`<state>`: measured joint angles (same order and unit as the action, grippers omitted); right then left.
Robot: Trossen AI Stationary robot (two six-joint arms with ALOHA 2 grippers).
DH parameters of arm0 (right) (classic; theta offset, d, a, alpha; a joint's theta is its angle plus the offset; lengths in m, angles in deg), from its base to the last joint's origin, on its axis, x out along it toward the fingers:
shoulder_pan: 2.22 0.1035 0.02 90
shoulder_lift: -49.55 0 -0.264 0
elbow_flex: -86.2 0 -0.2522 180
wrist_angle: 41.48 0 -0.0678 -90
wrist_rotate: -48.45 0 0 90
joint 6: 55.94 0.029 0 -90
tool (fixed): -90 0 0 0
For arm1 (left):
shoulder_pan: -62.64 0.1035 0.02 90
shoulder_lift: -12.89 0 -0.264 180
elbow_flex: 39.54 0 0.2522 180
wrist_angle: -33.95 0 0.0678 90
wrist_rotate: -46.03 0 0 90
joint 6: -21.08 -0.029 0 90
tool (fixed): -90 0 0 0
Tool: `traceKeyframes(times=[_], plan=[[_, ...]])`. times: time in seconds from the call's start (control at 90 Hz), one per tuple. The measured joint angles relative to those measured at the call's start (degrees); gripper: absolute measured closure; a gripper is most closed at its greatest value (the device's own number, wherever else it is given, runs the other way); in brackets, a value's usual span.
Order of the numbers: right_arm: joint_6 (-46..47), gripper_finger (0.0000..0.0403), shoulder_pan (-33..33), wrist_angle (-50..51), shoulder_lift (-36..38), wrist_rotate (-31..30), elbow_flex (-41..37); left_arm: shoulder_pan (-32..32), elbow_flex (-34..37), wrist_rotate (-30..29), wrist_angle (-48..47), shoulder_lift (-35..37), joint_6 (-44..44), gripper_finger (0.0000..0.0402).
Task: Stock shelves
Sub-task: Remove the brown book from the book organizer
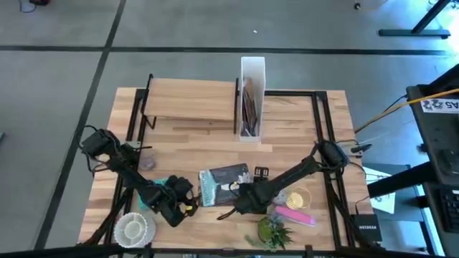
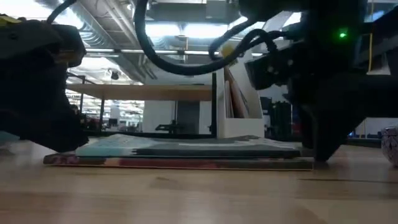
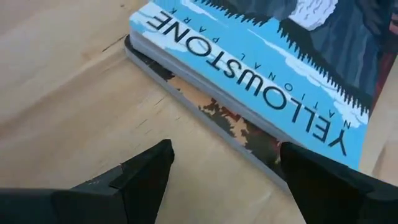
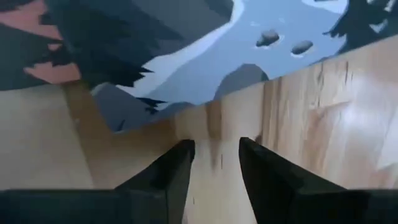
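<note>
Currently both arms are working low over the front half of the desk [image 1: 287,122], one at each side of two stacked books. The left gripper [image 3: 227,171] is sitting just beside the left edge of the top book [image 3: 261,68], titled YELLOWSTONE, its fingers [image 3: 146,171] spread wide and touching nothing. A second book [image 3: 230,118] is lying underneath, its edge sticking out slightly. The right gripper [image 4: 216,165] is hovering over bare wood at the stack's right edge, fingers [image 4: 171,171] narrowly parted and gripping nothing. The shelves [image 1: 190,100] are standing at the desk's back left, well apart from the books, with a white file box [image 1: 252,97] just beside their right end. A small plant [image 1: 272,231] is resting near the front edge
</note>
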<state>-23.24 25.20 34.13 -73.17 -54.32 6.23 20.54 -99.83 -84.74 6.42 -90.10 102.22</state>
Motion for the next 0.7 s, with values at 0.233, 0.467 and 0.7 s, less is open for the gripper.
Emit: traceKeyframes(times=[0.233, 0.467, 0.7], plan=[[-3.3, 0.0282, 0.8, -2.8, -0.3, 2.0, 2.8, 2.8, 0.1, -0.8, 4.4, -0.1, -6.0, 0.0119], [-6.2, 0.0282, 2.7, -1.8, -0.1, 1.8, 4.5, 3.6, -3.4, 0.1, -4.9, 4.0, -11.9, 0.0119], [-4.9, 0.0282, 2.9, 1.1, 0.0, -0.6, 3.8, 3.4, -5.4, 7.5, -15.1, 6.9, -10.4, 0.0119]])
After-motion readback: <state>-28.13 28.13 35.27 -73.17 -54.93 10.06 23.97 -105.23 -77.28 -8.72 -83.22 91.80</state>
